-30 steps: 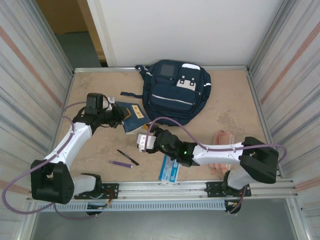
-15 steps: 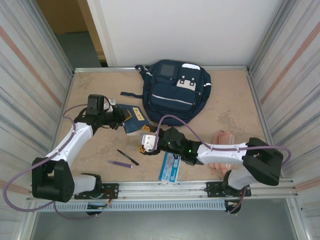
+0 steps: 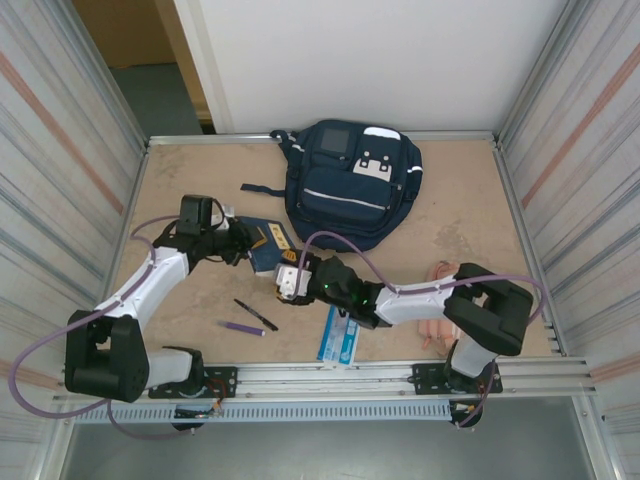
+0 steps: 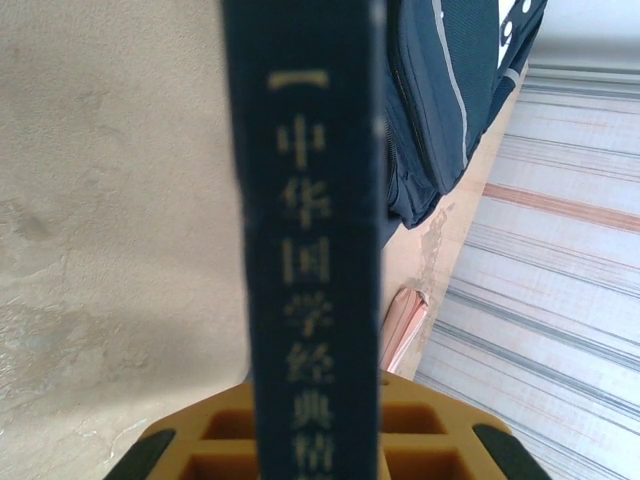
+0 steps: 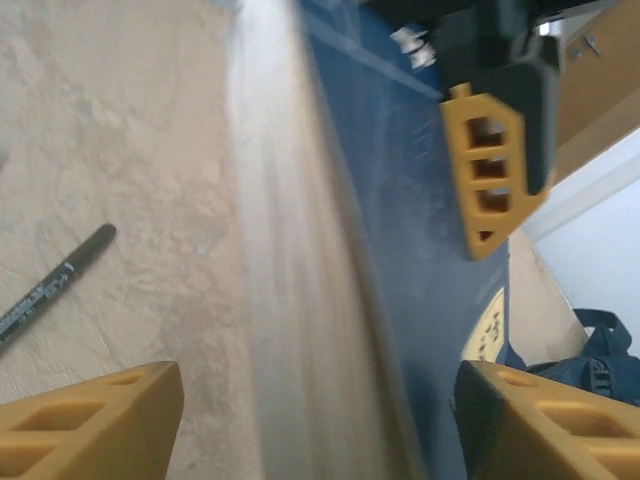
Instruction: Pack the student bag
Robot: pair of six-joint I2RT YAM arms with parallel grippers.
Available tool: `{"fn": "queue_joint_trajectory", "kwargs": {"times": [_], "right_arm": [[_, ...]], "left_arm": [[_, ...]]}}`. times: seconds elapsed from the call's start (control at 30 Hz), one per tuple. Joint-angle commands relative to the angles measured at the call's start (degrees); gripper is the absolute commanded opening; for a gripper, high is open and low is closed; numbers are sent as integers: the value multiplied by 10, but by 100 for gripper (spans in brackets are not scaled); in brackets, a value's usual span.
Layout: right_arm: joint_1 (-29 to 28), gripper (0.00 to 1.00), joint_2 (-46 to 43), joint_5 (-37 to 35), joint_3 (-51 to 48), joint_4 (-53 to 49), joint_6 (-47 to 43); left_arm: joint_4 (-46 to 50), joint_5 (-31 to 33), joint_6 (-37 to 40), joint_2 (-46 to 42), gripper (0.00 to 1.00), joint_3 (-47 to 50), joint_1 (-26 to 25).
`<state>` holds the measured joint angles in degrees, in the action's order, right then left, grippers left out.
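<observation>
The book [image 3: 268, 243] between my arms.
Above: student bag [image 3: 350, 180] at the table's [image 3: 180, 180] far edge, middle; my left gripper [image 3: 240, 243] clamps the book. Left wrist: spine pinched. Right wrist: right gripper [image 5: 315, 420] gapes astride it; I'd close squarely before releasing left.

A large navy-blue fabric backpack [image 3: 350, 180] lies flat at the far middle of the tabletop [image 3: 190, 170], close to the back wall, front face up. The front carries pale reflective stripes, a white patch and a grey square panel. A dark strap [image 3: 262, 189] trails left.
</observation>
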<state>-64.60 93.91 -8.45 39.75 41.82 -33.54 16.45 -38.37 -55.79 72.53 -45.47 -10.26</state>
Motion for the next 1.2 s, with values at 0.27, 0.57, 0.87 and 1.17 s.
{"fn": "queue_joint_trajectory", "kwargs": {"times": [0.27,0.57,0.87,1.17], "right_arm": [[-14,2,0,-215,-60,276,-65],[22,0,-89,-246,-95,276,-116],[201,0,-355,-207,-111,8,101],[349,0,-514,-148,-114,-155,228]], "left_arm": [[-26,-18,-18,-5,27,-2,-7],[1,10,92,-4,73,-84,-16],[-70,73,97,79,75,-105,-46],[-37,131,171,232,70,-263,-110]]}}
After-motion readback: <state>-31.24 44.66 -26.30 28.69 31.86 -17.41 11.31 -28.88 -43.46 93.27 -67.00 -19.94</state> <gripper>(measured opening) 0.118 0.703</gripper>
